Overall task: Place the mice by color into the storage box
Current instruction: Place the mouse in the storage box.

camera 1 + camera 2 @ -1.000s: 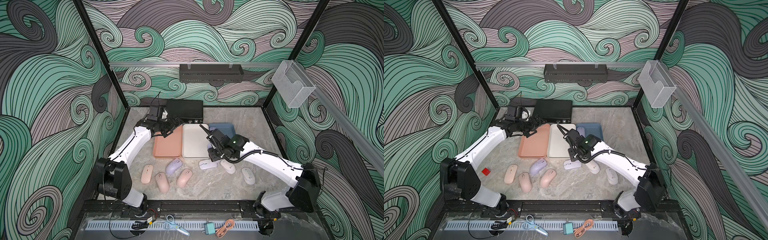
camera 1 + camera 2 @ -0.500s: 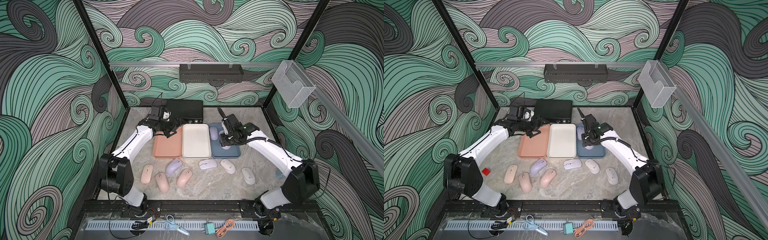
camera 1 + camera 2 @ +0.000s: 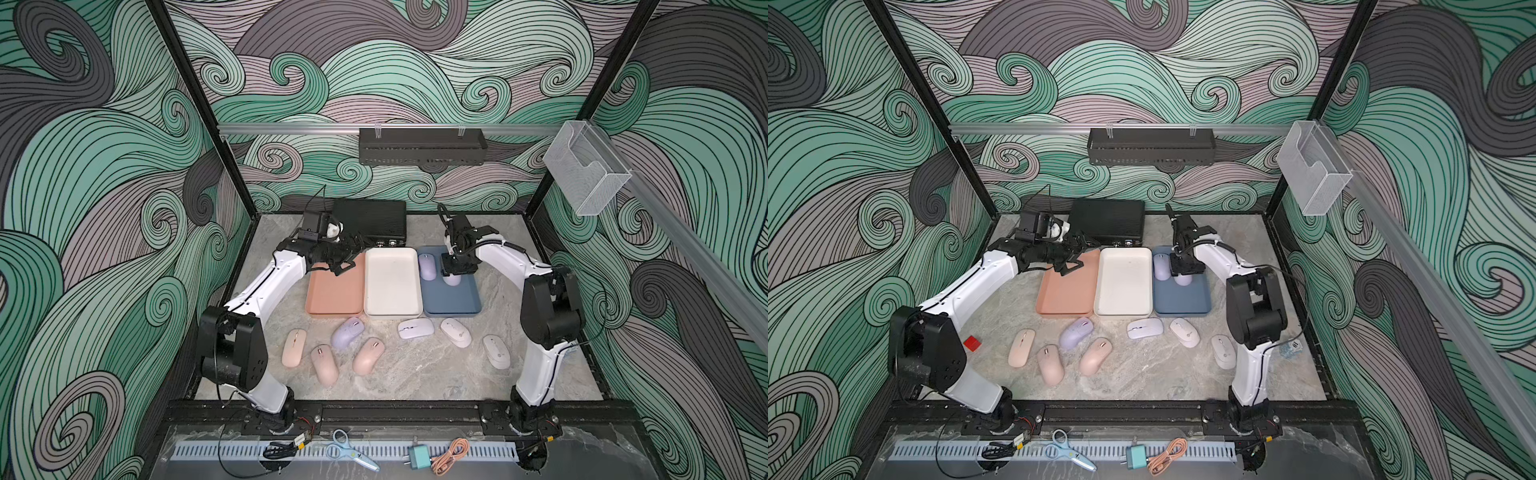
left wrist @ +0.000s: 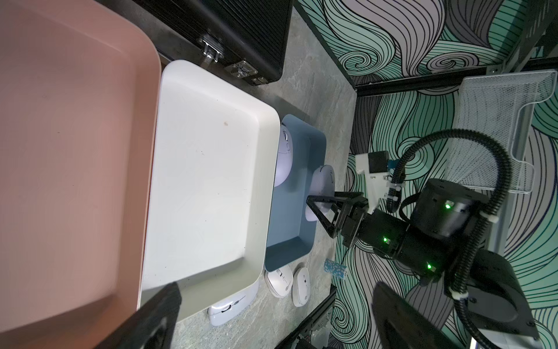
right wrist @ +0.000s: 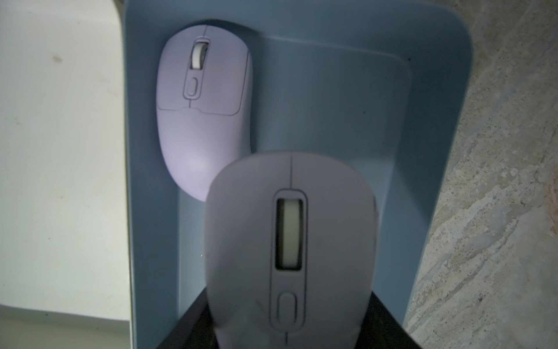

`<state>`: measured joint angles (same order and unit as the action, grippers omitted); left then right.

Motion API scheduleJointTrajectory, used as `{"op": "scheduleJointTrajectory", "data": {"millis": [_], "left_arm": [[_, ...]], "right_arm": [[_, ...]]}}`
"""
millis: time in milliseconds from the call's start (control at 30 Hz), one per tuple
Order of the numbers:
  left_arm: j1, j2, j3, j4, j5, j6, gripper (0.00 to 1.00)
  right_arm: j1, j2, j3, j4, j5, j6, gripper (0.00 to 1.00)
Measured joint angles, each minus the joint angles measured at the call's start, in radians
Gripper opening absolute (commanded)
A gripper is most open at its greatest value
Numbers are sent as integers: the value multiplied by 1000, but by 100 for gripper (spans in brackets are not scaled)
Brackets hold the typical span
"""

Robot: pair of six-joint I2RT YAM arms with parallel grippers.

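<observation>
the salmon tray and white tray lay empty; the blue tray held one lavender mouse. three pink mice, a purple mouse and three whitish mice lay loose on the table, so most sorting was undone. the left gripper gaped wide, empty, over the salmon tray's far end. the right gripper clasped a second lavender mouse above the blue tray, just beside the first; not yet touching its floor.

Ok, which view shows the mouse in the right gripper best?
Right wrist: the held lavender mouse is large and close, wheel visible, over the blue tray. Both top views show a sliver under the right gripper; left wrist shows it small, side-on.
</observation>
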<state>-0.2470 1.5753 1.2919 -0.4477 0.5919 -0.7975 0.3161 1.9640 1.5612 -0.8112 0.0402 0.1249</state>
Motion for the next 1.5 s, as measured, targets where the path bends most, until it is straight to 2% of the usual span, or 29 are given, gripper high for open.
{"op": "scheduleJointTrajectory", "data": {"millis": [167,467,1333,1500], "left_arm": [[0,-3,0,0,0,0,97],[9,-4,0,0,1,0,96],[16,-19,0,4,0,-4,96],[17,-19,0,7,0,-5,96]], "right_arm": [[-8,103,106,-8,13,-45,59],[-14,192,178,-25,34,-62,60],[-23,264,213,-23,27,-39,62],[-26,264,213,-22,14,-34,65]]}}
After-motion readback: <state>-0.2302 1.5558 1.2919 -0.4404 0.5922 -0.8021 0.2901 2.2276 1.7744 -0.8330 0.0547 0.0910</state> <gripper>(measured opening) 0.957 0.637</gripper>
